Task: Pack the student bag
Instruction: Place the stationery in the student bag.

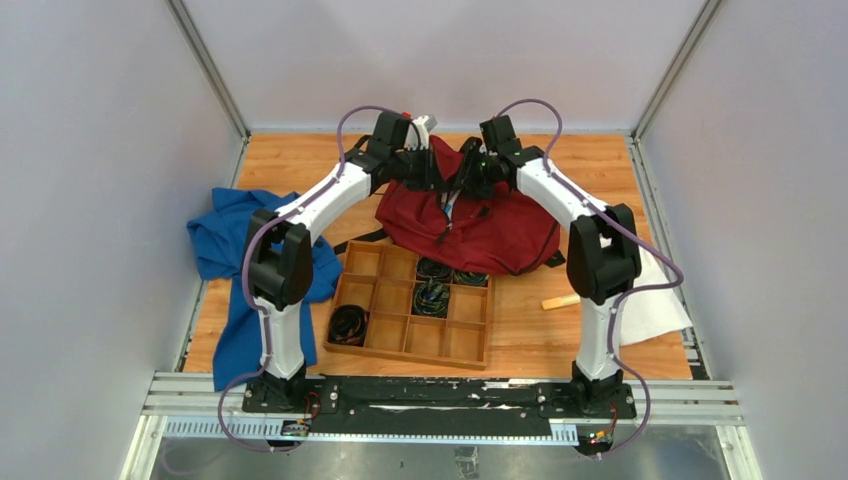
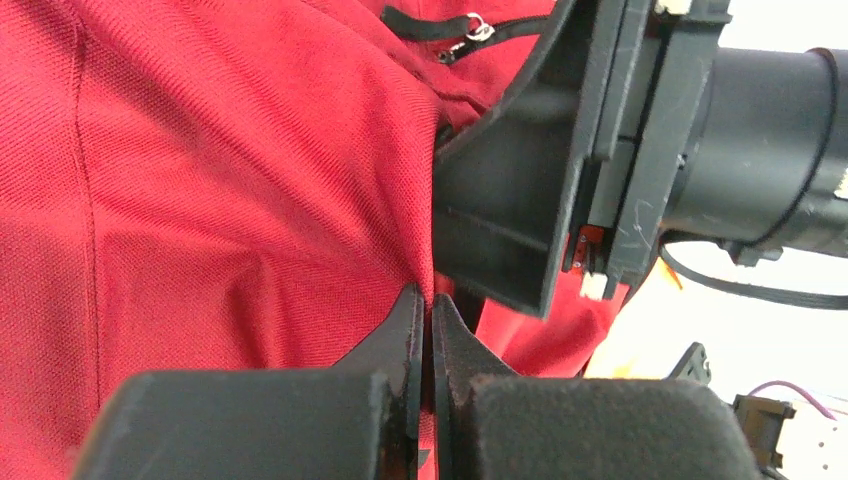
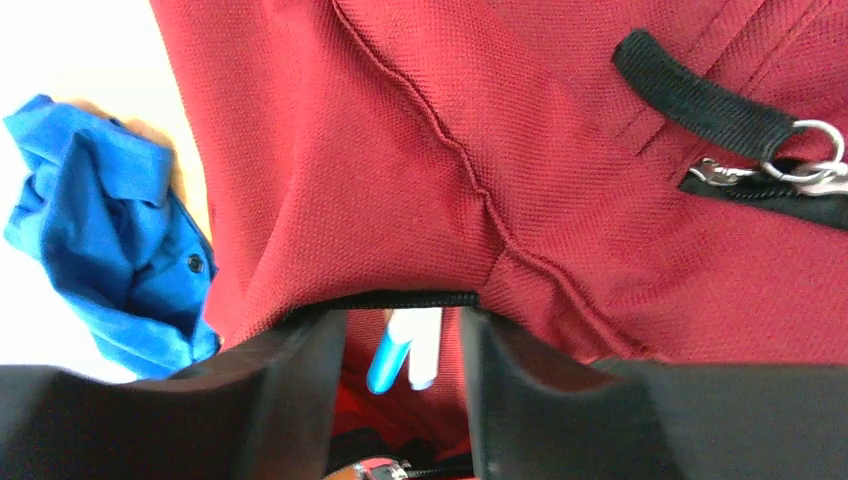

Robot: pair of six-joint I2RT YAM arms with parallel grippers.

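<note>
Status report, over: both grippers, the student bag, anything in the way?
Left gripper shut on student bag fabric. Right gripper open at bag opening, two pen-like items beyond. No obstruction seen.

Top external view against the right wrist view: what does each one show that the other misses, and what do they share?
Only the top external view shows both arms whole, the wooden tray with its compartments, and a white cloth by the right arm. Only the right wrist view shows a zipper pull ring. Both show the student bag, the blue garment and a blue and white pen-like item at the bag's opening.
</note>
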